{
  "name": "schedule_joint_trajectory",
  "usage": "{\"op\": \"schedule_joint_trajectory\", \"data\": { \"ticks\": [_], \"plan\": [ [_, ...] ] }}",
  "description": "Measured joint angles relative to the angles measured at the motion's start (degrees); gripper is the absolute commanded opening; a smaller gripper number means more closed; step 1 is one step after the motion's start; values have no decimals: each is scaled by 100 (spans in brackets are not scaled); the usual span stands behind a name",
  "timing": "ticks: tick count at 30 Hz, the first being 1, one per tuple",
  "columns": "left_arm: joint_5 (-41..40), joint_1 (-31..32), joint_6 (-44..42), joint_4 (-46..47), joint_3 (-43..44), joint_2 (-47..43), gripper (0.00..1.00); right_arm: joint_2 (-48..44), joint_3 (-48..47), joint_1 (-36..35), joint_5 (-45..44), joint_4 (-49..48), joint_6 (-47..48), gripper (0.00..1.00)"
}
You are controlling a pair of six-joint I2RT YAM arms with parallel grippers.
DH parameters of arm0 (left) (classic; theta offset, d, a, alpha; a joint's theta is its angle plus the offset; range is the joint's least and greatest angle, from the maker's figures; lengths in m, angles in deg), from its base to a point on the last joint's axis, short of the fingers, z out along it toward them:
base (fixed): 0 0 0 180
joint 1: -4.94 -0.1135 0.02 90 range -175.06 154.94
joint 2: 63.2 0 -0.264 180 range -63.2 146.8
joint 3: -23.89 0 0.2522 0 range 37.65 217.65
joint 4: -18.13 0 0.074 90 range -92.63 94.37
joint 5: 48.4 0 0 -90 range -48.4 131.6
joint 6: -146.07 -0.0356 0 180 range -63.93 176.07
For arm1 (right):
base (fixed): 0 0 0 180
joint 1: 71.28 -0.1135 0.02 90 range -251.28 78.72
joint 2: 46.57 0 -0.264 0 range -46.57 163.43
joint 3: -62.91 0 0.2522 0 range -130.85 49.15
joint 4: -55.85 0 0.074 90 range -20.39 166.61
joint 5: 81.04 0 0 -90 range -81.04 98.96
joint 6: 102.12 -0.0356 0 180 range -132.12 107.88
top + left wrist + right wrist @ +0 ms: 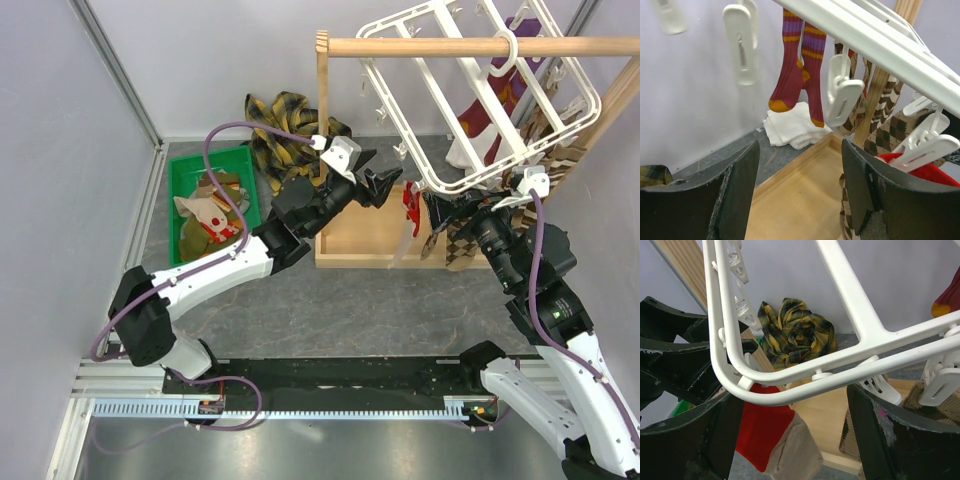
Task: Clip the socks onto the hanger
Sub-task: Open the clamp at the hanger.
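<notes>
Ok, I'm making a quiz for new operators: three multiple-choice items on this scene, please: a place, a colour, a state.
1. Where does the green bin sit?
A: the table's left side. B: the table's right side. C: between the arm bases.
2. What colour is the hanger?
A: black. B: white. C: red.
3. How is the left gripper?
A: shut on a sock. B: shut on a clip. C: open, holding nothing.
Key: 1 A, it stands far left in the top view; 2 B, its grid frame is white; 3 C, its fingers stand apart with nothing between.
</notes>
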Motion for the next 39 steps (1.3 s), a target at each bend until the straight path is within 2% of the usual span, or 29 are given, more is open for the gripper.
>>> {"op": "schedule_joint_trajectory", "data": {
  "ticks": [8, 21, 27, 33, 39],
  "plan": [
    [498, -31, -109, 184, 96, 170, 71, 0, 0, 0, -7, 20, 42, 89],
    [520, -31, -376, 627, 293, 490, 64, 0, 0, 0, -7, 20, 55, 90],
    [546, -31, -385, 756, 302, 529, 53, 2, 0, 0, -7, 20, 61, 89],
    [614, -33, -396, 804, 363, 566, 49, 0, 0, 0, -7, 22, 61, 90],
    [699, -31, -439, 874, 365, 603, 29, 0, 0, 0, -4, 22, 59, 89]
  ]
}}
